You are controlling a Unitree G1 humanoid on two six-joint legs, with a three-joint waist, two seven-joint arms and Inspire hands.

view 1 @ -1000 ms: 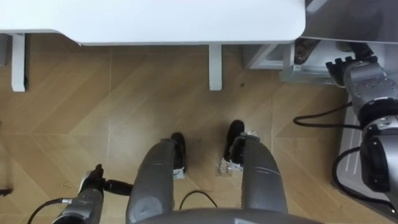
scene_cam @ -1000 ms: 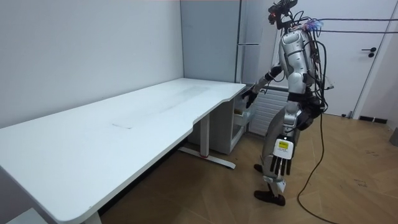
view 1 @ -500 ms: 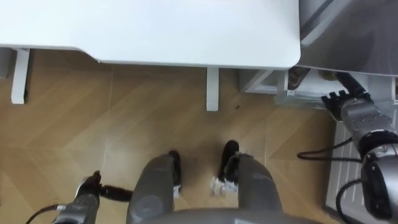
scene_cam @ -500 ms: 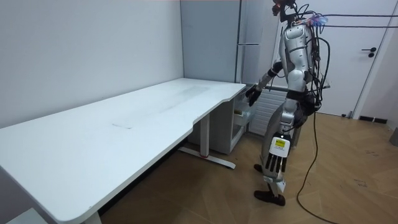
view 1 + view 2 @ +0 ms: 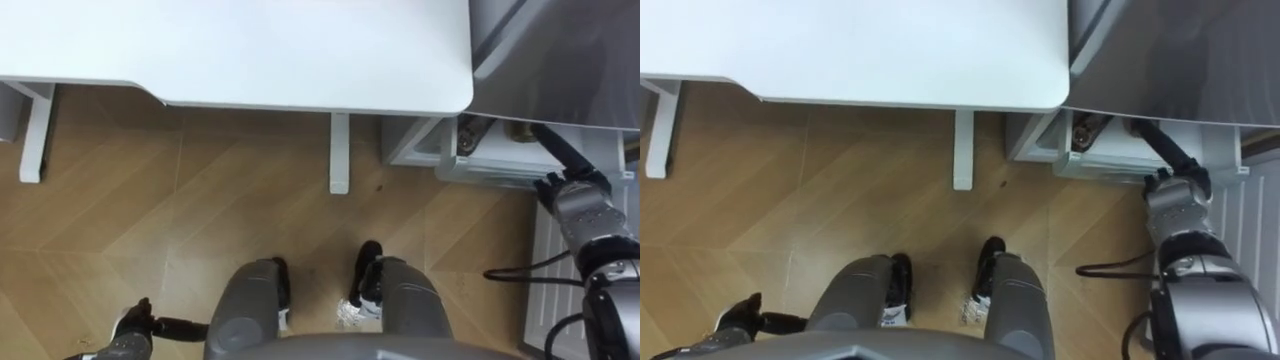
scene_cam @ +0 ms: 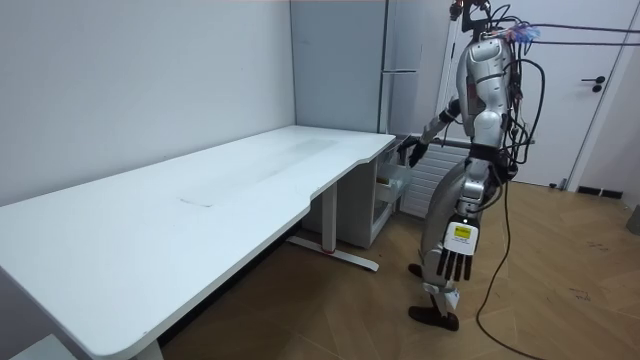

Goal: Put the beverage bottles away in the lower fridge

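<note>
In the left eye view, the right robot hand (image 5: 578,200) points straight, open fingers toward an open white compartment (image 5: 440,155) at the foot of the grey fridge (image 5: 560,50), just beside the white tabletop (image 5: 250,50). Brownish shapes (image 5: 470,130) lie inside it; I cannot tell whether they are the drinks. The left robot hand (image 5: 135,328) hangs low, fingers straight, holding nothing. In the room view, the robot stands upright at the tabletop's far end, before the fridge. The right eye view shows the same reach.
</note>
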